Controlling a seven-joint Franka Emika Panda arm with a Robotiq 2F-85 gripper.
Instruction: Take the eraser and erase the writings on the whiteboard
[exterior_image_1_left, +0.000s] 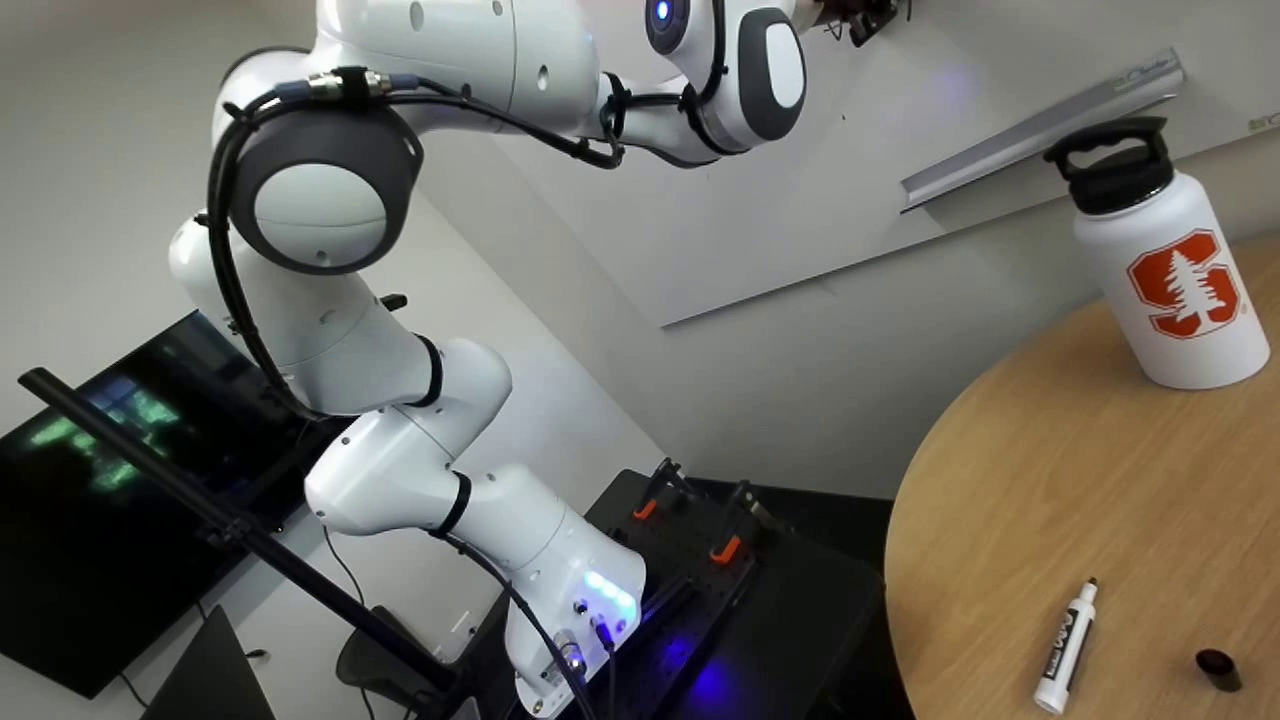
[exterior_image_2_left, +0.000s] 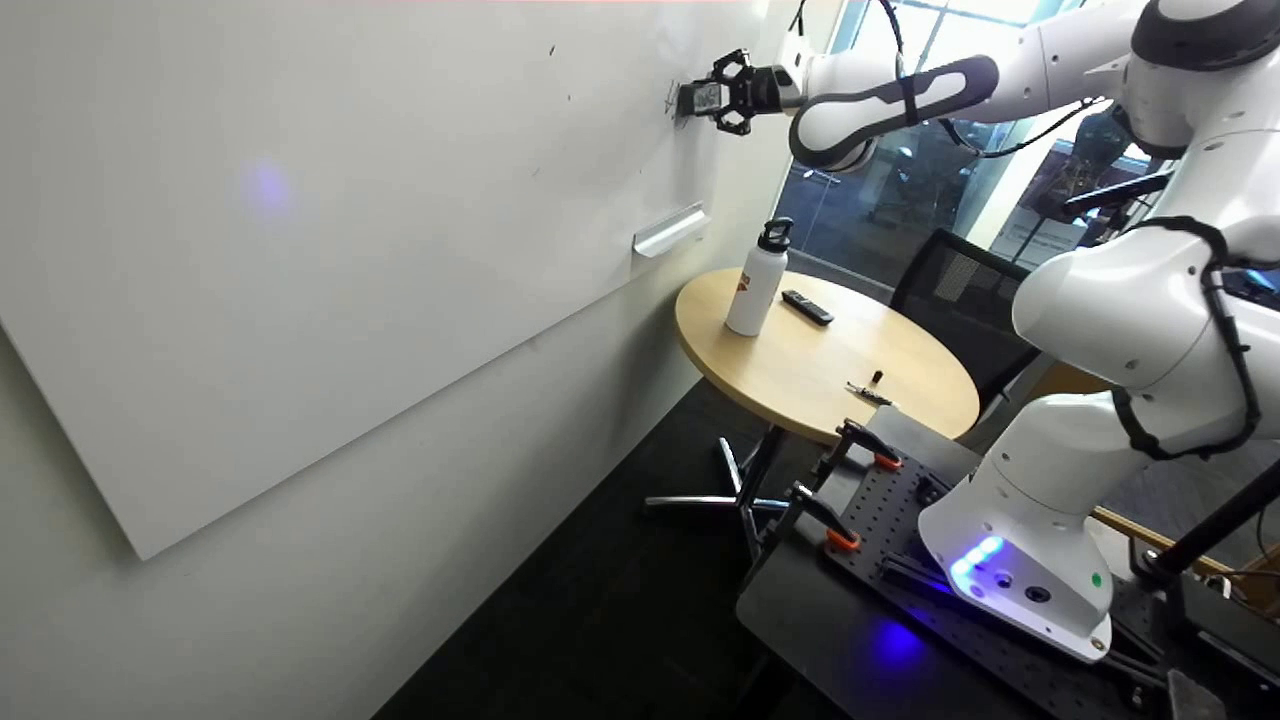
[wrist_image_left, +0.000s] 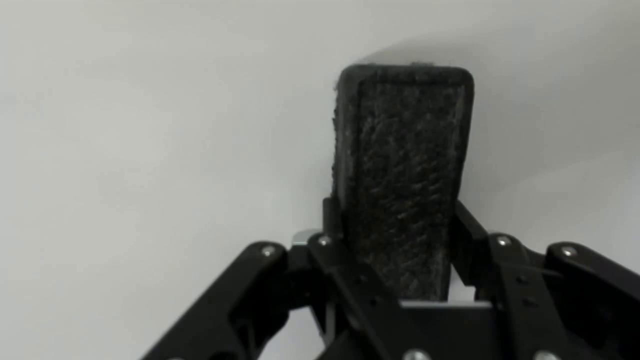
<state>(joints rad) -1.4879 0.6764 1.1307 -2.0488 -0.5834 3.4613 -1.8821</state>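
My gripper (wrist_image_left: 397, 220) is shut on the eraser (wrist_image_left: 407, 150), a dark rounded block that sticks out beyond the fingers in the wrist view. In an exterior view the gripper (exterior_image_2_left: 733, 92) holds the eraser (exterior_image_2_left: 700, 97) at the upper right of the whiteboard (exterior_image_2_left: 400, 220). The eraser's far end is at or very close to the board; I cannot tell if it touches. The writings (exterior_image_2_left: 671, 97), thin black strokes, show just beside the eraser's end and are partly hidden by it. In an exterior view the gripper (exterior_image_1_left: 868, 18) is cut off by the top edge, and the eraser is out of view.
A grey ledge (exterior_image_2_left: 670, 231) sticks out low on the board. Below, a round wooden table (exterior_image_2_left: 830, 350) bears a white bottle (exterior_image_2_left: 757, 285), a black remote (exterior_image_2_left: 807, 307), a marker (exterior_image_1_left: 1067, 648) and its cap (exterior_image_1_left: 1218, 669). A chair (exterior_image_2_left: 965, 300) stands behind the table.
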